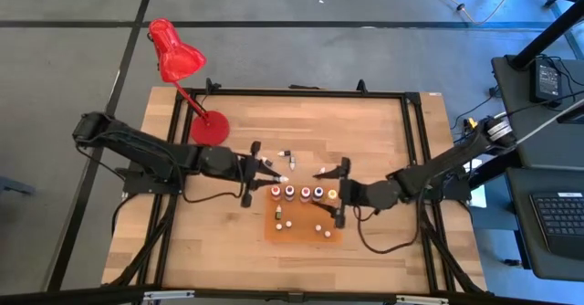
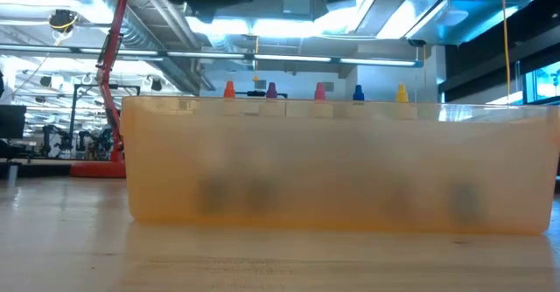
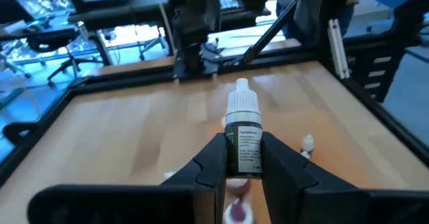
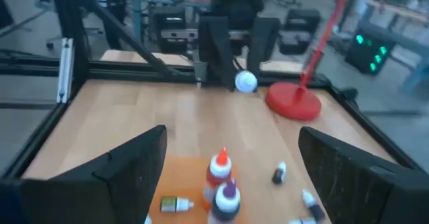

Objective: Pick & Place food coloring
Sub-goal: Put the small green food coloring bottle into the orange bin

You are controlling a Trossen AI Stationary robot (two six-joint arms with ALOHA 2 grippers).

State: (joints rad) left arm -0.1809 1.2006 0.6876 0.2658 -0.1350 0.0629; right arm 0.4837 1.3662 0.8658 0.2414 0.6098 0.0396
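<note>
I was running the rig in what looked like a robotics lab or industrial workshop. The wooden table [image 1: 301, 141] sat inside a black metal frame [image 1: 415, 141] on a grey concrete floor [image 1: 73, 58] marked with dark seams. Through the low camera I saw a high open ceiling with exposed ducts [image 2: 157, 38] and long strip lights [image 2: 289, 59]. Beside the table stood a desk with a laptop [image 1: 558, 223] and a power adapter [image 1: 550, 75], with cables [image 1: 474, 8] trailing over the floor. Office chairs [image 3: 64, 66] and further workbenches stood beyond.
</note>
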